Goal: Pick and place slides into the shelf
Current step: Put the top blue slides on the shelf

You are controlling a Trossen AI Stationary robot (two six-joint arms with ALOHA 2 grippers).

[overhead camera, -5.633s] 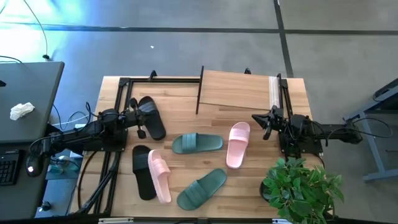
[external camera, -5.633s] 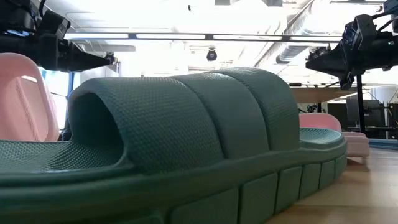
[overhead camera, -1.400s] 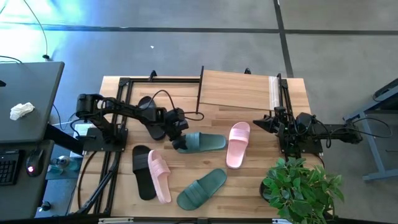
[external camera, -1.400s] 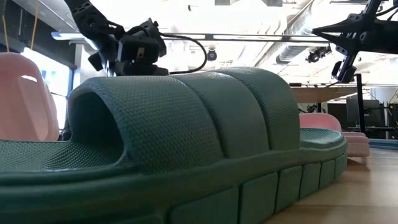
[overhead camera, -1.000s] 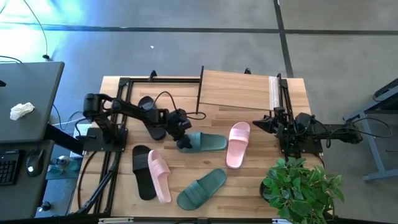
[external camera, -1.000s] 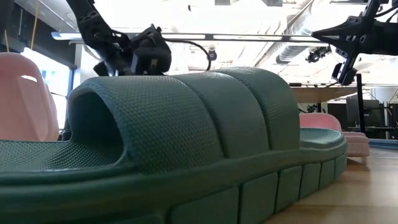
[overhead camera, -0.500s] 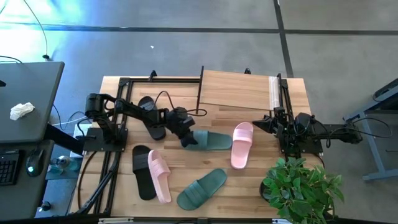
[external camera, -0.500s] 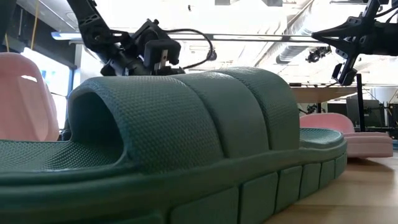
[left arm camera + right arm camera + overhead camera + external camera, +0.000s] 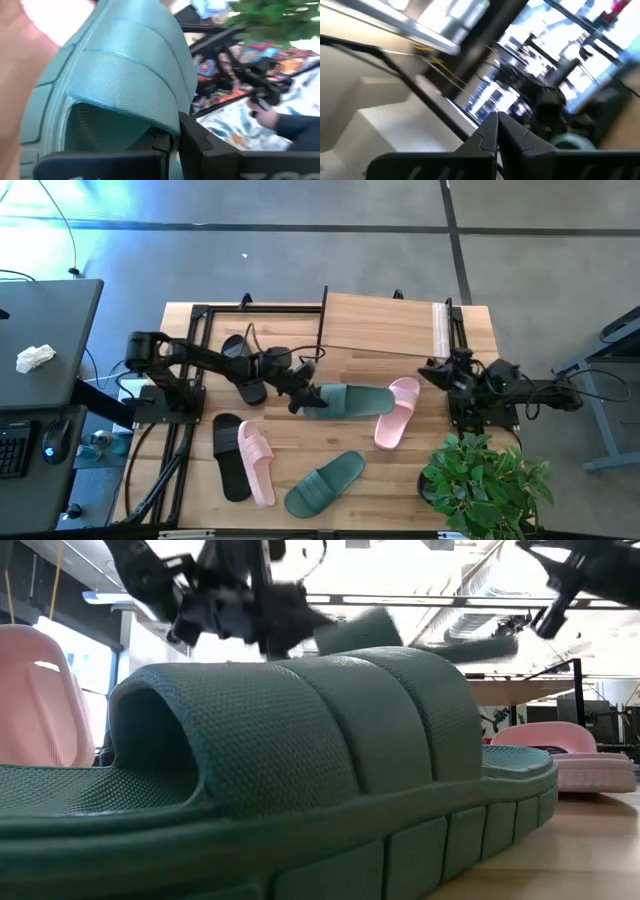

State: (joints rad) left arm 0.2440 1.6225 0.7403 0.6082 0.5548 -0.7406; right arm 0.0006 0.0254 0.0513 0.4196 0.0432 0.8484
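Low view: near green slide [image 9: 280, 780] fills most of the frame, cut off at left and bottom, hiding the table behind it. Left gripper [image 9: 262, 610] there is motion-blurred. Left wrist view: held green slide [image 9: 115, 85] cut off at the edges, its fingers [image 9: 192, 145] partly covered by the strap. Right wrist view blurred throughout. High view: black slide [image 9: 243, 370] partly under the left arm.

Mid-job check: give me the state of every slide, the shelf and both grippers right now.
Left gripper: shut on the green slide's toe end.
Held green slide: off the table, heel against a pink slide.
Pink slide by the held one: on the table, tilted.
Second green slide: on the table.
Second pink slide: on the table beside a black slide.
Black slides: on the table.
Shelf: top board bare.
Right gripper: shut, empty.
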